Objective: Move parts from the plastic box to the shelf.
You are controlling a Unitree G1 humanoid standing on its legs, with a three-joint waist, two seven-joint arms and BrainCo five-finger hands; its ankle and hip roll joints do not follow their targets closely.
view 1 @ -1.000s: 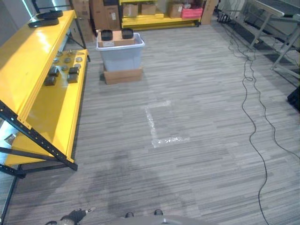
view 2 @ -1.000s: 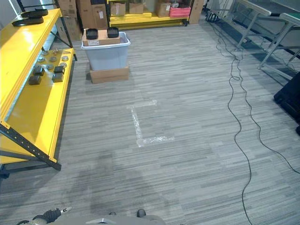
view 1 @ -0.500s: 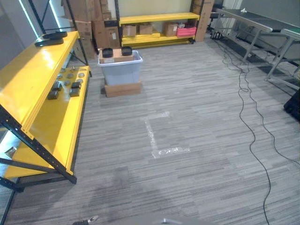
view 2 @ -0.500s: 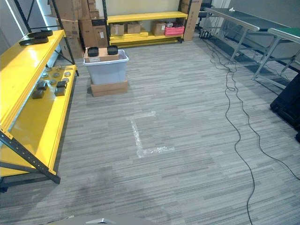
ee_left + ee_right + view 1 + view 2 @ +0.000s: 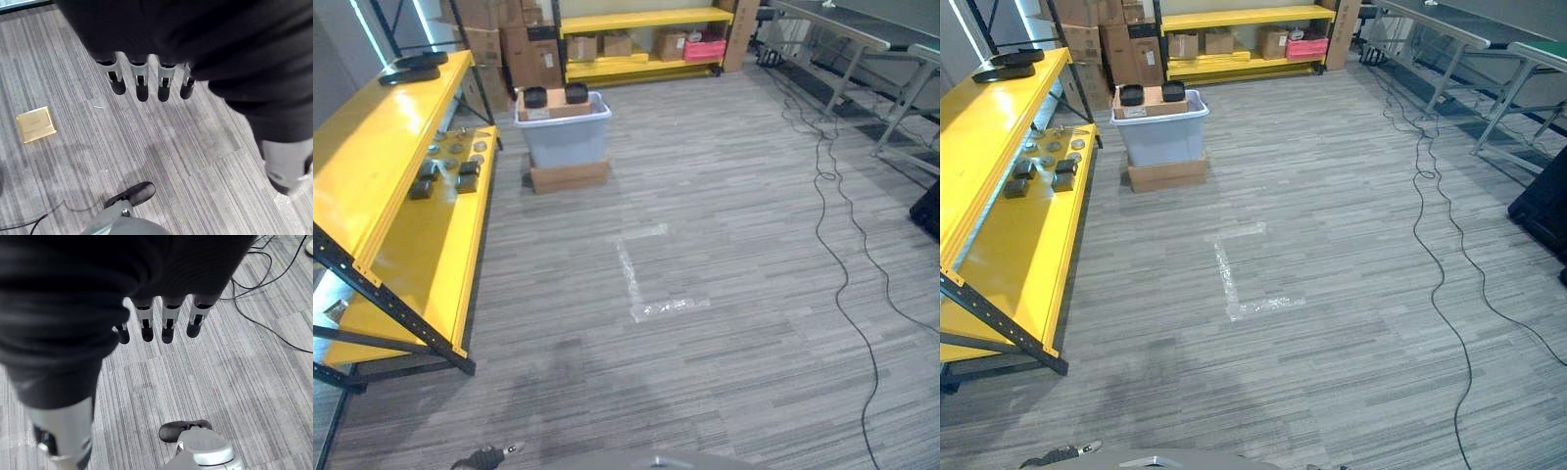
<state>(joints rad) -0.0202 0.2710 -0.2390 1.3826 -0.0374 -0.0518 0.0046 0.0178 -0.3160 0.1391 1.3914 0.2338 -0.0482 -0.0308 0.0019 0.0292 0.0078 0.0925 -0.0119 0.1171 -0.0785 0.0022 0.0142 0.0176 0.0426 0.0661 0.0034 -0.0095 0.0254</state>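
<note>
Left eye view: the left hand (image 5: 487, 456) shows low at the edge, well apart from everything; far ahead of it stands the plastic box (image 5: 564, 135) on a flat cardboard box (image 5: 569, 175), with two dark parts (image 5: 536, 97) on a carton across its top. Ahead on the hand's own side runs the yellow shelf (image 5: 431, 245), with more parts (image 5: 466, 182) on its lower board.

Left wrist view: the left hand's fingers (image 5: 139, 84) hang straight and released, holding nothing, over grey floor (image 5: 161, 161) and a brass floor plate (image 5: 35, 124).

Right wrist view: the right hand (image 5: 166, 320) hangs the same way, fingers (image 5: 147, 325) straight, grasping nothing.
</note>
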